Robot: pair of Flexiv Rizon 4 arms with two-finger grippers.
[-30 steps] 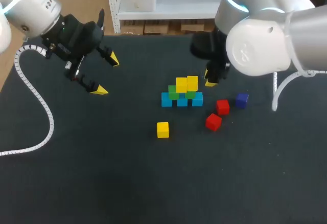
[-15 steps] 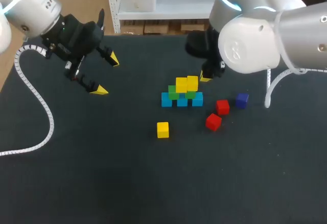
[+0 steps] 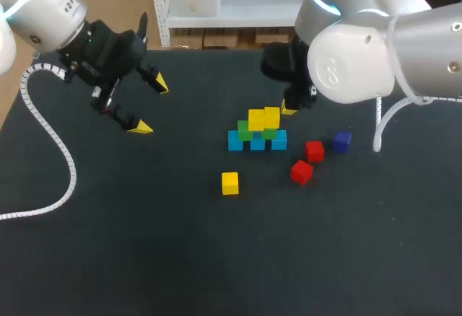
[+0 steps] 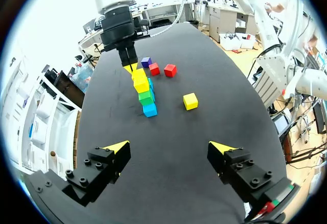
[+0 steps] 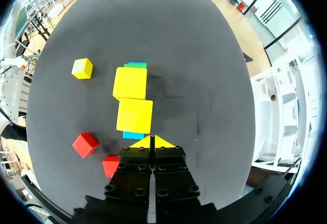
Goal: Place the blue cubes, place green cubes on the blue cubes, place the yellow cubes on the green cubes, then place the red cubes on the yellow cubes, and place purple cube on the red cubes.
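Note:
A small pyramid stands mid-table: three blue cubes (image 3: 258, 143) in a row, two green cubes (image 3: 245, 130) on them, two yellow cubes (image 3: 263, 119) on top. My right gripper (image 3: 289, 109) is shut and empty, just behind the pile's right end; in its own view the yellow tips (image 5: 152, 142) meet beside the nearer yellow cube (image 5: 135, 115). A loose yellow cube (image 3: 229, 183) lies in front of the pile. Two red cubes (image 3: 314, 150) (image 3: 302, 172) and a purple cube (image 3: 342, 141) lie to its right. My left gripper (image 3: 150, 104) hangs open and empty, far left of the pile (image 4: 146, 97).
The black table (image 3: 180, 258) is bare in front and to the left of the cubes. A white ribbed cable (image 3: 61, 150) from my left arm trails over the table's left part. My right arm's bulky elbow (image 3: 354, 56) looms above the back right.
My right gripper has shut its fingers and shifted slightly left and back, toward the top yellow cubes. The left arm and all cubes have stayed put.

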